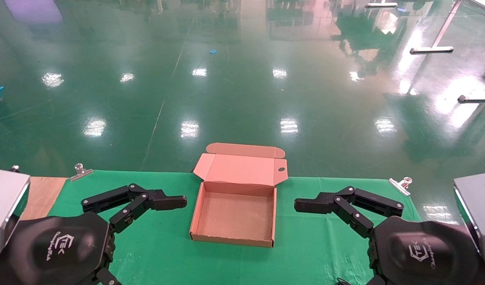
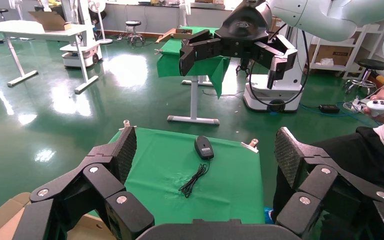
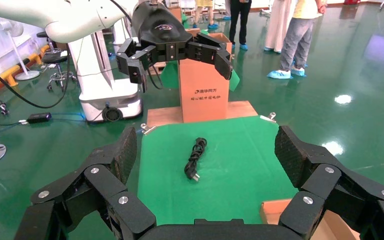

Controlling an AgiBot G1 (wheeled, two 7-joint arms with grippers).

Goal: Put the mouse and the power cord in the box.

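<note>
Either side of the open box (image 1: 236, 213), both grippers, left (image 1: 179, 202) and right (image 1: 301, 206), are held spread. Nearer the robot, mouse (image 2: 203, 147) and limp power cord (image 3: 195, 159) are best pinched mid-body.

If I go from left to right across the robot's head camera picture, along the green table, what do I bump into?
Left gripper, jaws open → the box, lid up and nothing in it → right gripper, jaws open. The mouse and power cord don't show in this view.

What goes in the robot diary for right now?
box open, empty | mouse on cloth | power cord on cloth | left gripper open | right gripper open
</note>
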